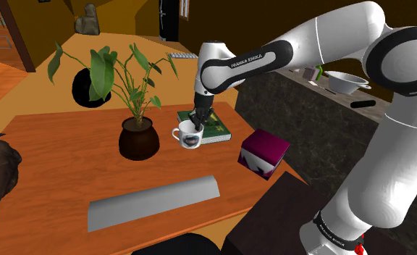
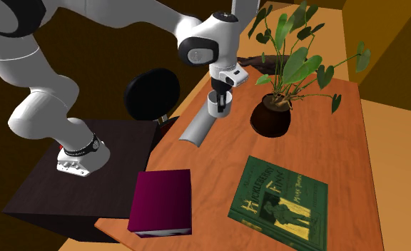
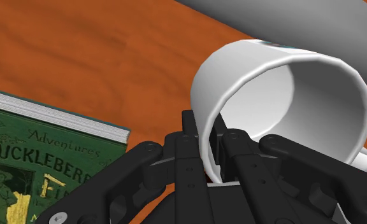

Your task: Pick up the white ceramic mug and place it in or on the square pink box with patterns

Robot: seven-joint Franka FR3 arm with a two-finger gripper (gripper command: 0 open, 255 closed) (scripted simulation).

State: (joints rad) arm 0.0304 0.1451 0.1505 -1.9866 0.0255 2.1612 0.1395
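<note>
Fingers [image 3: 187, 143] clamp the white mug [image 3: 265, 83] wall over the orange wooden desk [image 1: 55, 145]; magenta box [image 1: 263, 153] occupies a desk corner.

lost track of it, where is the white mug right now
The white mug is clasped by its rim in the gripper, near the shoulder view's middle, between the potted plant and the green book.

A home: potted plant [image 1: 139, 138], novel [image 2: 280, 202], wooden table [image 1: 55, 156].
</note>
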